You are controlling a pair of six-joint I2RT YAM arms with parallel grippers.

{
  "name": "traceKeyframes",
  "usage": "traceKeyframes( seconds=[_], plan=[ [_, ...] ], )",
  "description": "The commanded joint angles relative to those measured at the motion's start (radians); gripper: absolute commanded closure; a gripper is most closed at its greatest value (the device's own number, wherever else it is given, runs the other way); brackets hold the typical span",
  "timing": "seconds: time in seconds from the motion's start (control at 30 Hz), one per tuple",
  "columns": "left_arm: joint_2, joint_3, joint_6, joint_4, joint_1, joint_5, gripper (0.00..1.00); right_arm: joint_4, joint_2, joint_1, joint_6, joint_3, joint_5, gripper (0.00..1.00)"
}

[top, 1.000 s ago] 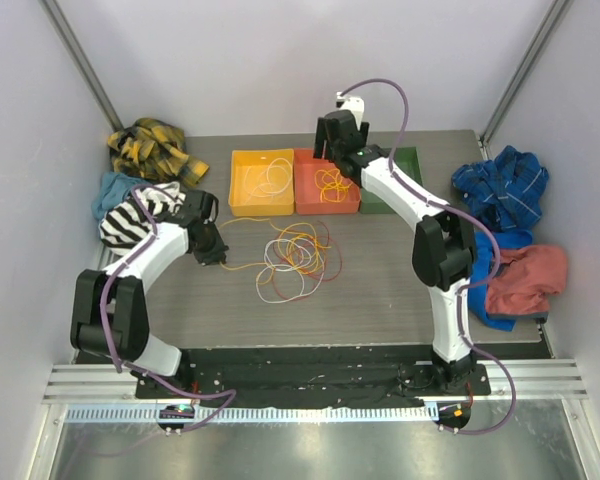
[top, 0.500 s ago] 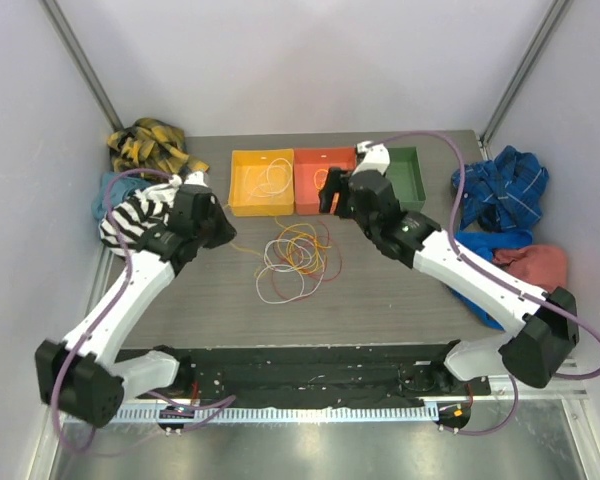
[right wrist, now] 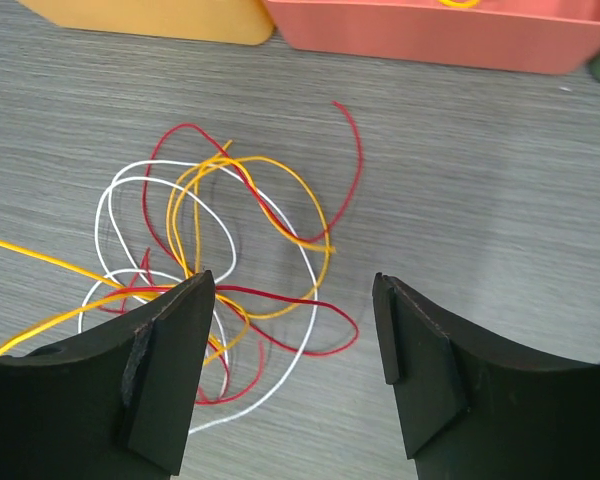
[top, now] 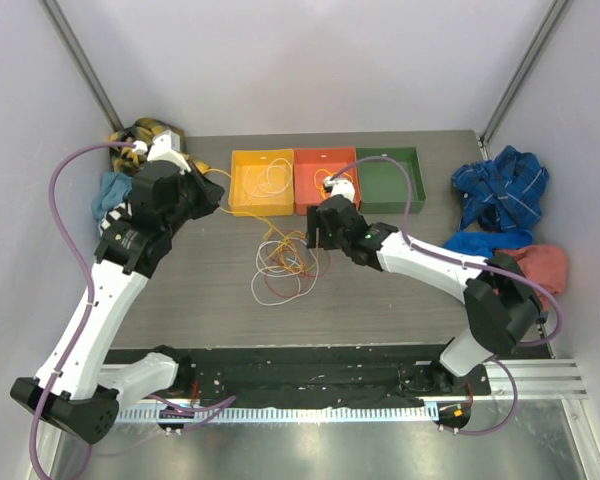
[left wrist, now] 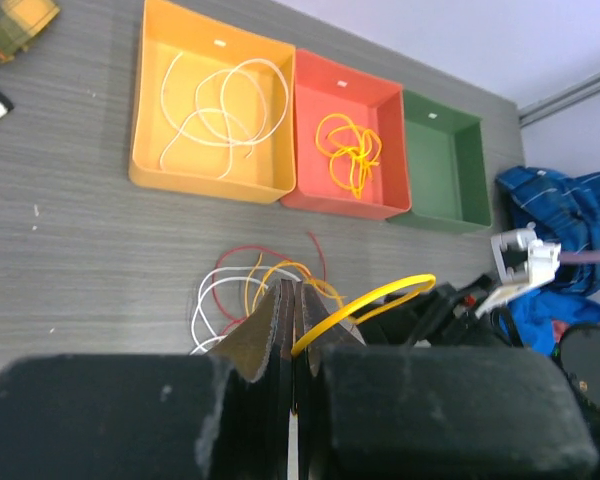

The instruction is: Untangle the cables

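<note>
Tangled cables (top: 283,262) heaped on the worktop (top: 400,290).
Raised left fingers (left wrist: 270,335) pinch a yellow cable (left wrist: 365,298) stretched far-left; low right fingers (right wrist: 165,350) gape above the tangle.

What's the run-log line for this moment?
left pincer: shut on yellow cable | right pincer: open over cable tangle | yellow tray: white cable
</note>
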State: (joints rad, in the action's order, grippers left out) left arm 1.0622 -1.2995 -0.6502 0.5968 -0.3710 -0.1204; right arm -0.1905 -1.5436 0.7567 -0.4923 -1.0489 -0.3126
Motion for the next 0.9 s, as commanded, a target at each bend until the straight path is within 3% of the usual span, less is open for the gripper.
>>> traceKeyframes(
  seconds=[0.0,0.2,0.3,0.53,0.87],
  plan=[
    [-0.015,-0.032,0.035,0.055,0.0,-0.016,1.0,0.077,-0.032,0.015,-0.003,-0.069,0.041,0.28],
    [0.024,-0.041,0.058,0.058,0.001,-0.024,1.0,0.097,0.098,0.075,-0.017,0.004,-0.032,0.3],
    [0.044,-0.027,0.063,0.058,0.0,-0.025,1.0,0.102,0.152,0.125,-0.018,0.01,0.003,0.3],
    [0.03,-0.003,0.052,0.051,-0.002,-0.019,1.0,0.16,0.048,0.182,-0.106,-0.031,0.109,0.31],
    [0.004,-0.003,0.052,0.064,-0.002,-0.004,1.0,0.174,-0.095,0.187,-0.127,-0.128,0.099,0.31]
  ],
)
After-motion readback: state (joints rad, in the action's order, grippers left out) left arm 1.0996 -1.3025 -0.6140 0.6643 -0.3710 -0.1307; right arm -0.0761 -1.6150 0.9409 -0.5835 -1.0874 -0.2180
